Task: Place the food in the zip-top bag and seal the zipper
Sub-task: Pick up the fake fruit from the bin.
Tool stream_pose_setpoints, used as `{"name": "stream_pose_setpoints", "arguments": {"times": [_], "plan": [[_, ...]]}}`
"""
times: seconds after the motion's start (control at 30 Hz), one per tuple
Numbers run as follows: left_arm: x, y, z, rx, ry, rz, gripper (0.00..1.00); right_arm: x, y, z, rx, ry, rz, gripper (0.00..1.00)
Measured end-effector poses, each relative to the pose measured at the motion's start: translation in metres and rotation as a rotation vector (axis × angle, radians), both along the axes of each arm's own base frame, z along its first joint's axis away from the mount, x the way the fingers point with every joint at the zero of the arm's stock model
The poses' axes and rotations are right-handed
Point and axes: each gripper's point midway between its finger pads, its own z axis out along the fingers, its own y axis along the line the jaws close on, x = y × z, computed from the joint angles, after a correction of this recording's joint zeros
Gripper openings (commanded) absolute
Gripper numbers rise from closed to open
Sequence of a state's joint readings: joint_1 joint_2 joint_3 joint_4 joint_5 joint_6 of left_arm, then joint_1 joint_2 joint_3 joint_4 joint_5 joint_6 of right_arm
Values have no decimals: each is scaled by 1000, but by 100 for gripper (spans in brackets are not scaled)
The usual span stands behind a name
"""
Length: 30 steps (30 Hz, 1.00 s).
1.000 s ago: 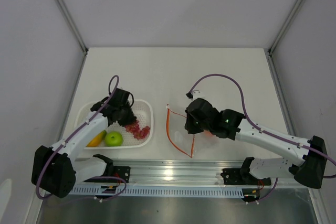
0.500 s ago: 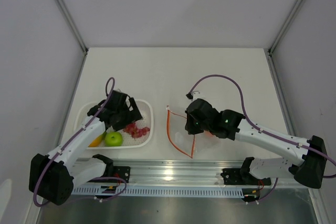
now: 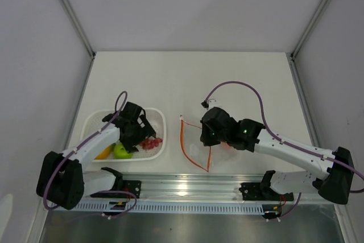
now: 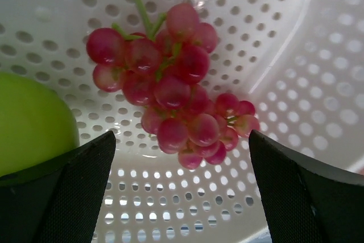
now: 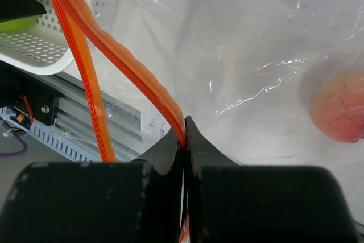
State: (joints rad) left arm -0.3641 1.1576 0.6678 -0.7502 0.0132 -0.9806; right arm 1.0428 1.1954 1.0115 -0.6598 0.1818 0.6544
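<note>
— On the left of the worktop [image 3: 227, 78], what sits in the white perforated basket [image 3: 91, 122]?

— Three fruits, none of them bagged yet. The zip-top bag [image 5: 256, 38] lies to the right, just beside the basket, with its mouth gaping toward it.

— And the arms?

— The right gripper [image 5: 185, 135] is pinched tight on the zipper [image 5: 114, 53], holding one lip of the mouth, and it has not shifted over the last second. The left gripper [image 4: 182, 163] is what has changed. It has slid toward the near side of the basket and now hangs spread wide, one finger on each side of the bunch of red grapes [image 4: 176, 89], gripping nothing.

— So the grapes are next?

— That is my reading. They lie on the basket floor, about where they were a second ago. The green apple [image 4: 28, 123] is just beside them and the mango [image 3: 103, 152] is beyond it.

— Anything in the bag already?

— The peach [image 5: 338, 109], seen through the plastic, deep inside. I judge that as one of four in, so closing on the grapes comes well before any sealing.
</note>
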Motion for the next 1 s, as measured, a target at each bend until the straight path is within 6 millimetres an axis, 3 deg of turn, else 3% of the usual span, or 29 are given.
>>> {"name": "stream_pose_setpoints", "arguments": {"times": [0.33, 0.53, 0.63, 0.67, 0.73, 0.77, 0.83, 1.0], "plan": [[8, -2, -27, 56, 205, 56, 100, -1, -1, -1, -1, 0, -1, 0], [11, -5, -30, 39, 198, 78, 90, 0, -4, -2, -5, 1, -6, 0], [9, -4, -30, 37, 193, 80, 79, 1, -6, -2, -4, 1, -12, 0], [9, -4, -30, 35, 187, 80, 69, 1, -6, -2, -4, 1, -12, 0], [10, -3, -29, 30, 170, 81, 59, 1, -6, -2, -4, 1, -14, 0], [9, -3, -29, 29, 163, 81, 47, 1, -6, -2, -4, 1, -14, 0], [9, -1, -27, 30, 145, 77, 39, 1, -6, -2, -3, 2, -14, 0], [19, 3, -9, 36, 45, 69, 35, 1, -6, -2, -3, 2, -14, 0]]}}
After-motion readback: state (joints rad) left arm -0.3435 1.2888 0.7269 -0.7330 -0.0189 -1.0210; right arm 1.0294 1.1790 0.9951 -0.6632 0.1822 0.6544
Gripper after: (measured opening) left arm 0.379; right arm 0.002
